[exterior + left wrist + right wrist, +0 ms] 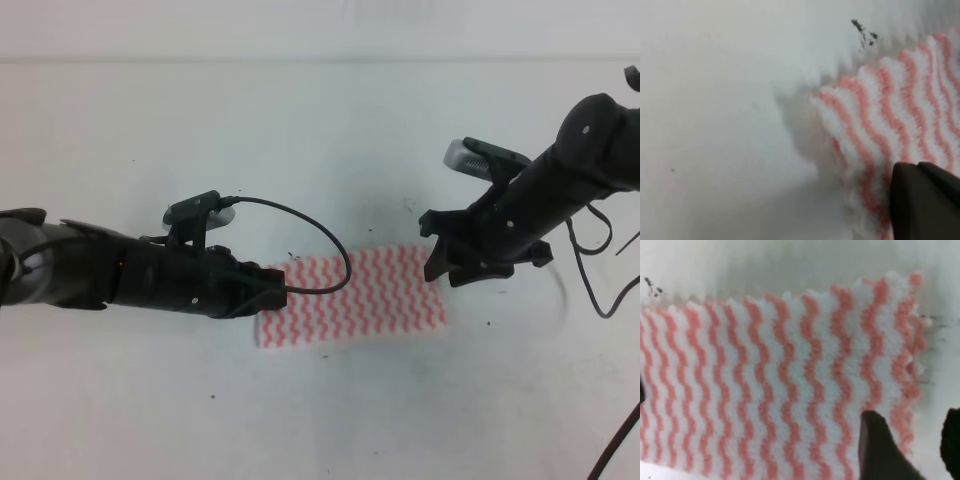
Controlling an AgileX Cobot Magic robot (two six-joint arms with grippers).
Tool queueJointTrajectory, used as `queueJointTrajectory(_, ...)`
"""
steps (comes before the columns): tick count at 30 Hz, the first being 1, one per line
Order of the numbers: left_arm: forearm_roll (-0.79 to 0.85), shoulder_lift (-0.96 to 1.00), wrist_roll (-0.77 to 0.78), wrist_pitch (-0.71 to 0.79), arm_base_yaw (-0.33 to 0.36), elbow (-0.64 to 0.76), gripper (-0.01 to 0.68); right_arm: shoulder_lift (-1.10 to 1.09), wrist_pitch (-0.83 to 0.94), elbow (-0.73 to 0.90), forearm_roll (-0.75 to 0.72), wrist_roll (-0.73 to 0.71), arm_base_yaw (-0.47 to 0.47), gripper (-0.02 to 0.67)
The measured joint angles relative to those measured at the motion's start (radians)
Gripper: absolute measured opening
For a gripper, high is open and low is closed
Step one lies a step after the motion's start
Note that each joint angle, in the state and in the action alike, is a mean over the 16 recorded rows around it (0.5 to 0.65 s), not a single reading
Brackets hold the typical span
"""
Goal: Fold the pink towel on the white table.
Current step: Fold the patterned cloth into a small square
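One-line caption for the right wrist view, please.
Right hand, its fingers apart, hovers over the right edge of the thin pink-and-white zigzag-striped towel lying flat on the plain white table.

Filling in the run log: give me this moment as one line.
pink towel: flat on white table | left tool: at towel's left edge | right tool: at right edge, open | fold: not yet visible

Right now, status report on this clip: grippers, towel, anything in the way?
Left gripper at the pink towel's left edge, grip unclear. Right gripper open over its right edge. Towel lies on the white table, left edge lifted. Nothing obstructing.
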Motion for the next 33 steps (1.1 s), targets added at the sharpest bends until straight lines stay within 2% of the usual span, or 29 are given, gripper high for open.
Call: queueJointTrajectory(33,0.001,0.0,-0.001,-0.002,0.0,0.0,-0.006,0.068,-0.023,-0.014,0.06,0.0,0.003,0.26)
